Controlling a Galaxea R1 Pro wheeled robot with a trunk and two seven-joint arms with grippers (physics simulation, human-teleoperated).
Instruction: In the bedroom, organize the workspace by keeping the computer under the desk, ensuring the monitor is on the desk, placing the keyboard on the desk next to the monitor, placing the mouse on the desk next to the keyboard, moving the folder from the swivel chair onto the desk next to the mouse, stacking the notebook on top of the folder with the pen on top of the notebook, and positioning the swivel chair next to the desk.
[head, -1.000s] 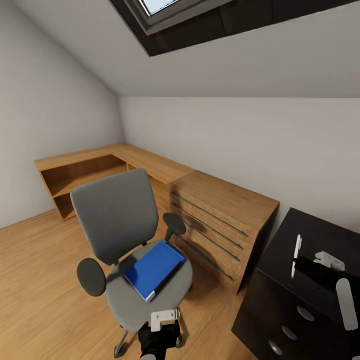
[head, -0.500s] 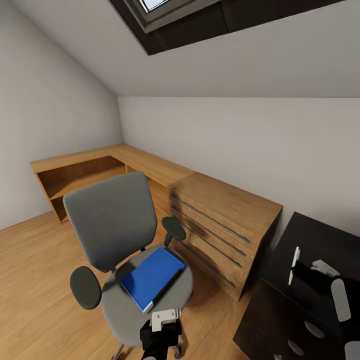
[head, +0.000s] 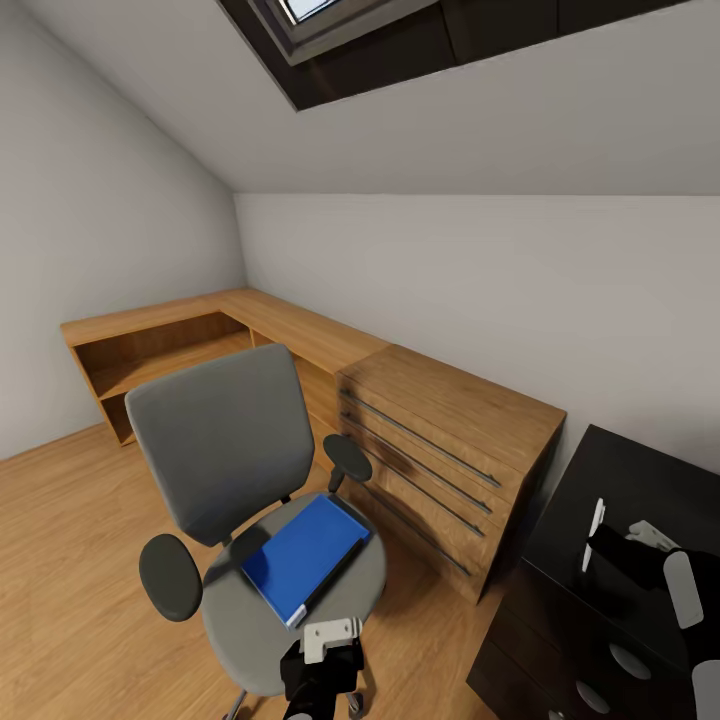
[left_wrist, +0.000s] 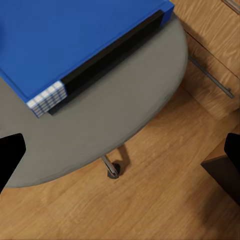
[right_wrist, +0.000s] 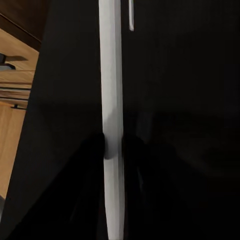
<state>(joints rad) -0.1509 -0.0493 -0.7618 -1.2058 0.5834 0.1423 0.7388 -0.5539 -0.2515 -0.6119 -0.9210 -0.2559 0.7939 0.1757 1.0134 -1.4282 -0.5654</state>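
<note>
Two grippers show in the head view: the left gripper (head: 322, 665) at the bottom centre of the frame and the right gripper (head: 598, 540) at the lower right. The right one is closed on the pen (head: 593, 533), a thin white stick that lies roughly level above the glossy black desk (head: 640, 480). In the right wrist view the pen (right_wrist: 112, 120) runs the height of the frame, with a dark finger pressed against each side of it around mid-height.

The swivel chair (head: 225, 440) fills the lower left of the head view, its grey back toward the wall. The blue folder (head: 300, 555) lies flat on the seat, toward the right armrest, just above the left gripper in the frame. In the left wrist view the folder (left_wrist: 75, 40) takes the upper left, and its white page edges and black strip face the camera. The left gripper's fingers (left_wrist: 10, 160) are spread wide at the two side edges of that frame, below the folder and apart from it.

A wooden chest of drawers (head: 440, 450) stands between chair and desk.
</note>
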